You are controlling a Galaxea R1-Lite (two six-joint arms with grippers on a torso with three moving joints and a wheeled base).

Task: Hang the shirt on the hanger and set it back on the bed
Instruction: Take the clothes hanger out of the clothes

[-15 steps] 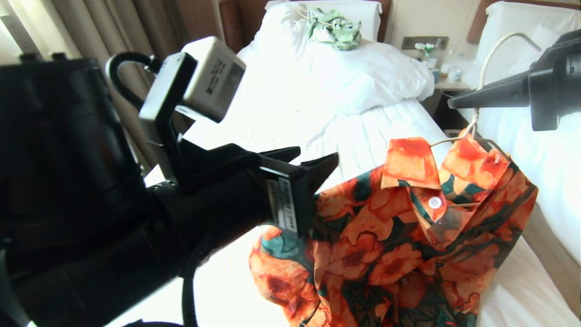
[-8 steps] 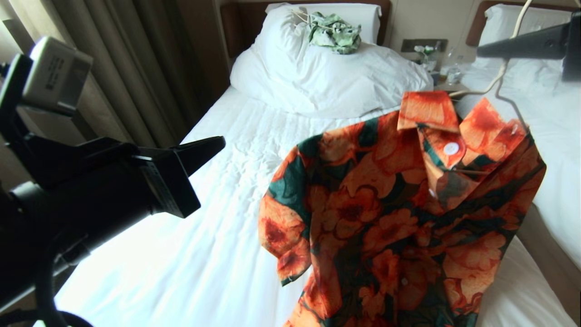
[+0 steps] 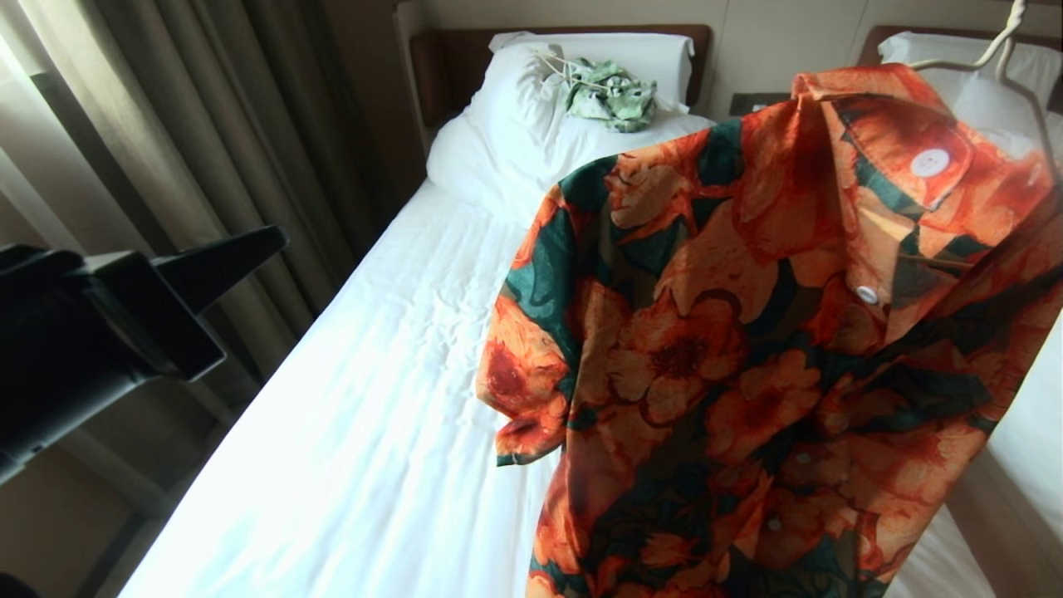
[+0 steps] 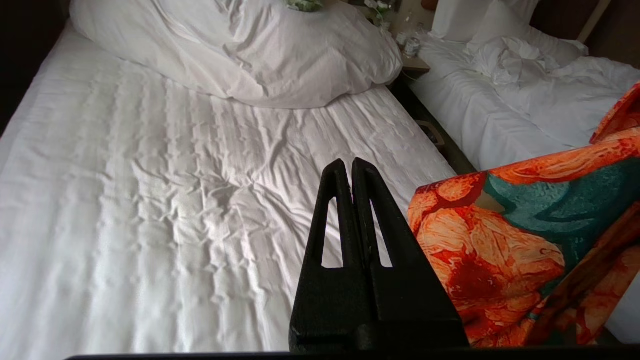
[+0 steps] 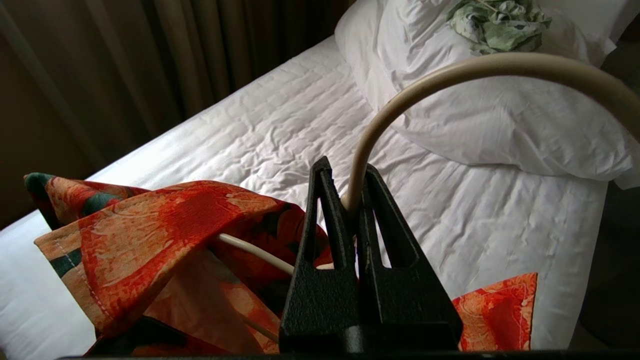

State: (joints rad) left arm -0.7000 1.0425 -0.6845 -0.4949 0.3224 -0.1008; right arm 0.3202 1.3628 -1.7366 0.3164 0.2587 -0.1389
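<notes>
We see the shirt (image 3: 772,349) already draped on the cream wire hanger (image 5: 450,80), hanging above the bed (image 3: 382,399). The right gripper (image 5: 352,200) pinches the hanger's neck below the hook; the left gripper (image 4: 352,167), clenched on nothing, stands aside. We judge only the laying-down remains.

Matte black left end effector (image 4: 352,165), tapered textured fingers (image 4: 330,215), triangular cut-outs

The bed (image 3: 349,399) bears a wrinkled sheet, a bundled duvet (image 3: 531,141), and apparently a crumpled green garment (image 3: 610,91).
</notes>
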